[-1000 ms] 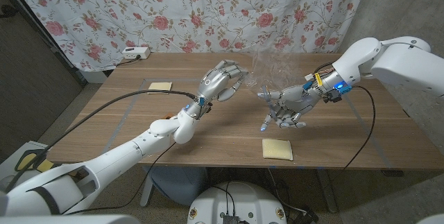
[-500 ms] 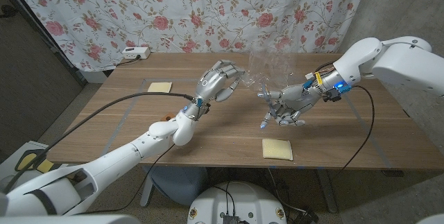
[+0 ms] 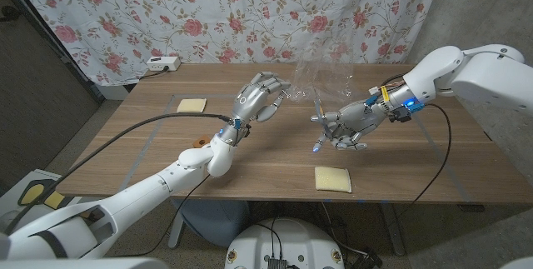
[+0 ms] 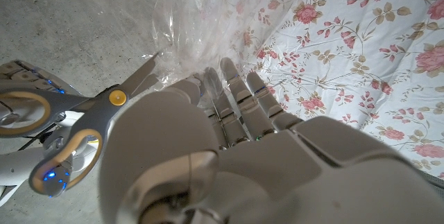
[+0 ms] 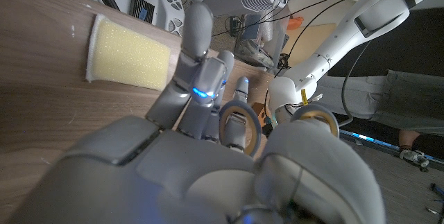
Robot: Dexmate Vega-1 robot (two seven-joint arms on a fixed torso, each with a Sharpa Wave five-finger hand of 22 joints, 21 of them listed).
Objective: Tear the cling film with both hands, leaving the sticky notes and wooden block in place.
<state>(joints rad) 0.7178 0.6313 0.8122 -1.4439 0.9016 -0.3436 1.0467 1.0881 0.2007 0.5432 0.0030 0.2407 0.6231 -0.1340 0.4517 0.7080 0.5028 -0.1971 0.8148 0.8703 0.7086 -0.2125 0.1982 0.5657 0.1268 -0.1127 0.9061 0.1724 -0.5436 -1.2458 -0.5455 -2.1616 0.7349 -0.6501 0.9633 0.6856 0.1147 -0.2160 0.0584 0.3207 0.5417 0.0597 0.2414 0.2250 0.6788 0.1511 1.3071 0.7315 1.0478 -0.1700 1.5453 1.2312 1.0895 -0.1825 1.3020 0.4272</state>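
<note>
1. The film [image 3: 321, 82] hangs in the air over the table's [image 3: 150, 148] far middle — between the two hands, its long axis roughly upright.
2. The left hand [image 3: 260, 98] grips the film's edge between thumb and fingertips, the hand half open.
3. The right hand [image 3: 346, 123] holds scissors [image 4: 69, 130]; their blades point at the film — just beside the left fingers [image 4: 232, 89].
4. A cut needs the film taut, I judge.
</note>
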